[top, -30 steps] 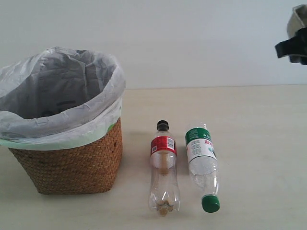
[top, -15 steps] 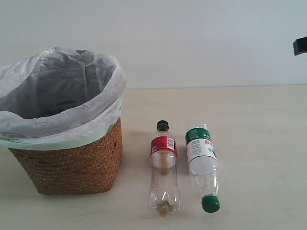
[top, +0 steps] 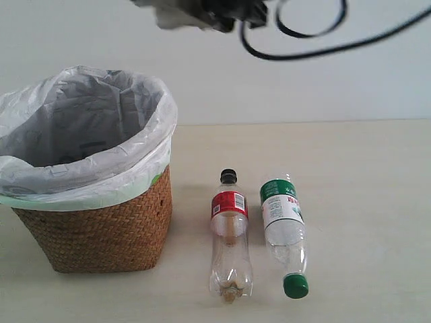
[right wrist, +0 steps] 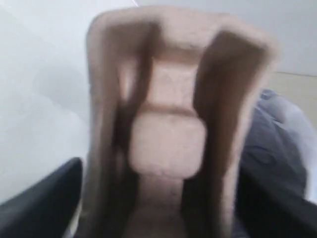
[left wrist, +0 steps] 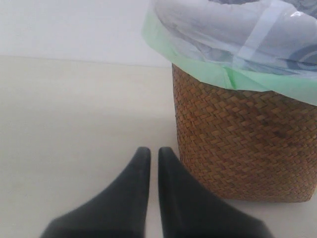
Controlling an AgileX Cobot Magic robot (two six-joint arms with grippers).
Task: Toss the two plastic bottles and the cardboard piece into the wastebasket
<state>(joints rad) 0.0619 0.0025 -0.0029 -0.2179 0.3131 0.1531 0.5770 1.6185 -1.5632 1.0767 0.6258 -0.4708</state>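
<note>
Right gripper (right wrist: 158,203): clamped on the cardboard piece (right wrist: 168,139). In the right wrist view the piece stands between the two dark fingers (right wrist: 42,198), one on each flank, and fills most of the picture. The picture is blurred, so the exact points of contact cannot be made out. The raised walls and central bump of the piece face the camera. Behind it a grey fold of the plastic bag (right wrist: 280,144) is visible. In the exterior view the right arm is cut off by the upper edge, with a black cable (top: 303,40) looping beside it. The pale load shows there at a level well above the wastebasket (top: 101,229), near the line of its right-hand rim; its depth relative to the basket cannot be told. Left gripper (left wrist: 153,151): fingers pressed together with only a thin slit between them, holding nothing, low over the table (left wrist: 74,124) and just beside the woven wall of the basket. Red-label bottle (top: 229,232) and green-label bottle (top: 283,225): both lying flat on the table to the right of the basket, side by side and slightly apart. The black cap points away from the camera and the green cap towards it.
</note>
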